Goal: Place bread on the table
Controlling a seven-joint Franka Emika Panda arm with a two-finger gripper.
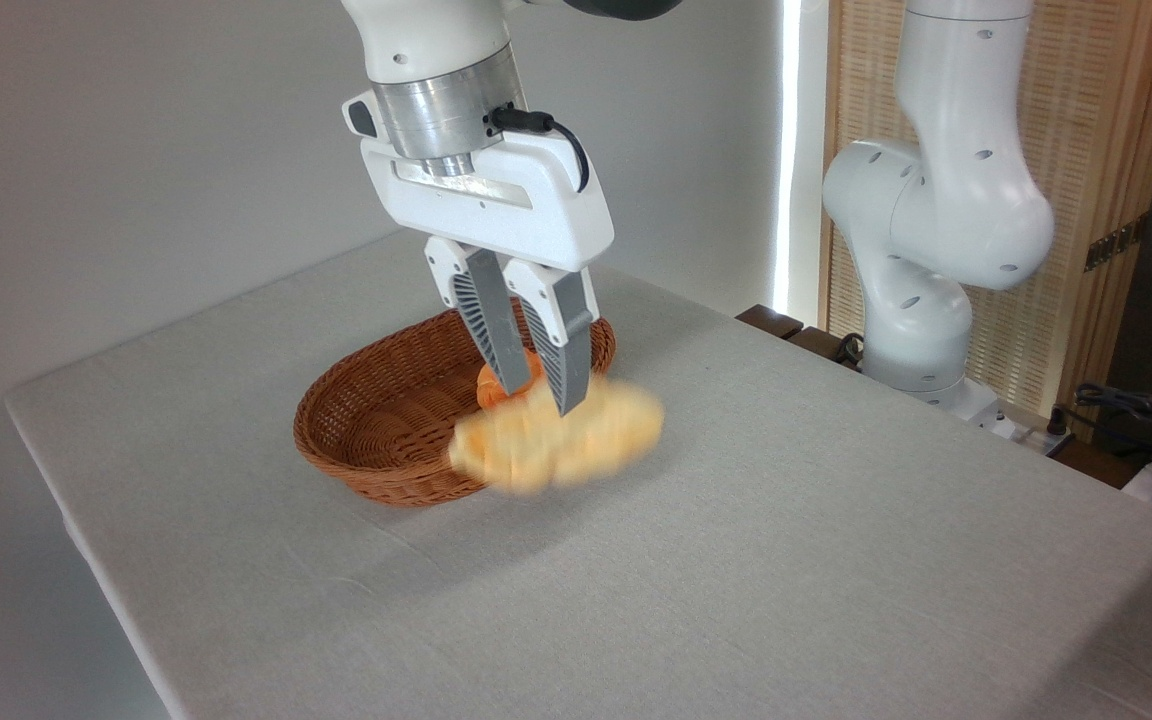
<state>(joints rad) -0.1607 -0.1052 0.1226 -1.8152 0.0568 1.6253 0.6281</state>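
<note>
One blurred bread (558, 438) released from opening pincer (542, 398) fingertips, falling by basket (366, 420) rim

Bread (556, 440) falls by the basket's (366, 440) right rim, above the table (786, 560).

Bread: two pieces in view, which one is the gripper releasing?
The long pale-yellow loaf, motion-blurred, falling from the opening gripper by the basket rim. The small orange bun sits behind the fingers, inside the basket.

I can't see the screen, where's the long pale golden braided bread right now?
The long pale golden braided bread falls blurred from the opening gripper, mid-picture, off the grey-beige table, at the brown wicker basket's right rim.
</note>
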